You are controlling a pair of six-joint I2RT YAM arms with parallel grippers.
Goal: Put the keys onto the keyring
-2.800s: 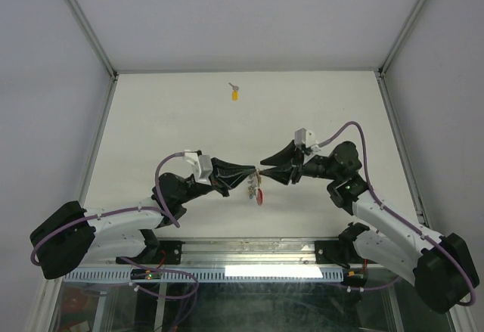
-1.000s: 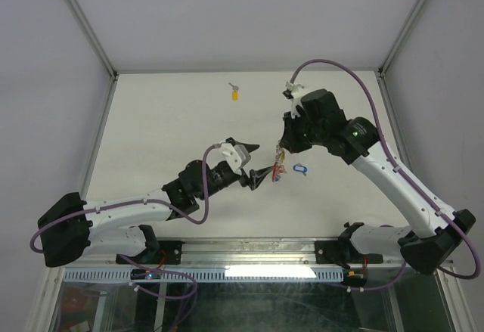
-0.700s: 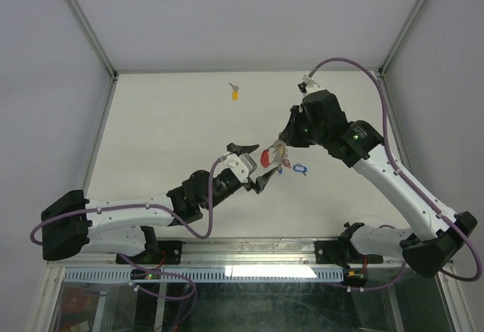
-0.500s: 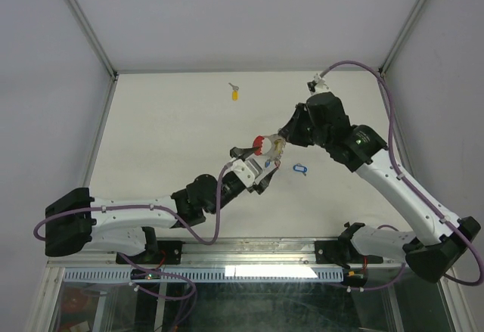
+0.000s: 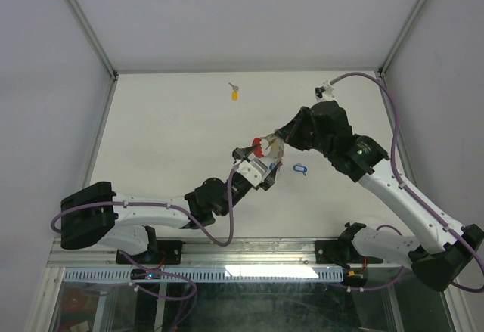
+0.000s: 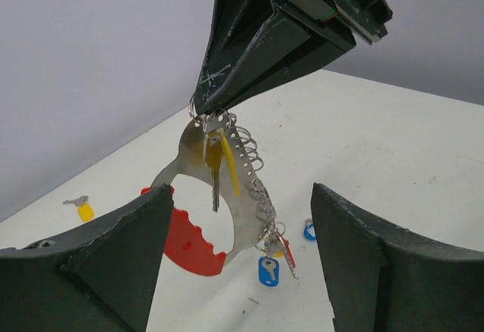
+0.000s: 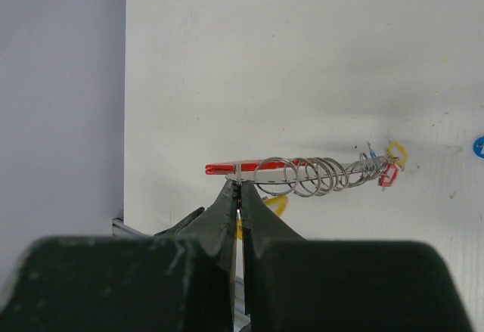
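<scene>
The right end effector (image 7: 240,184) is pinching the keyring (image 7: 302,173), with some keys (image 6: 214,173) dangling from it. The left end effector (image 6: 238,218) is gaping wide, empty. A yellow key (image 5: 235,95) and a blue key (image 5: 300,169) are lying unthreaded.

The keyring (image 6: 240,222) is gleaming silver, with a red strip (image 6: 189,240) and a yellow-headed key (image 6: 214,162) showing among its rings. A blue-tagged key (image 5: 300,169) and a yellow-tagged key (image 5: 235,94) are standing out against the plain off-white table (image 5: 166,135).
</scene>
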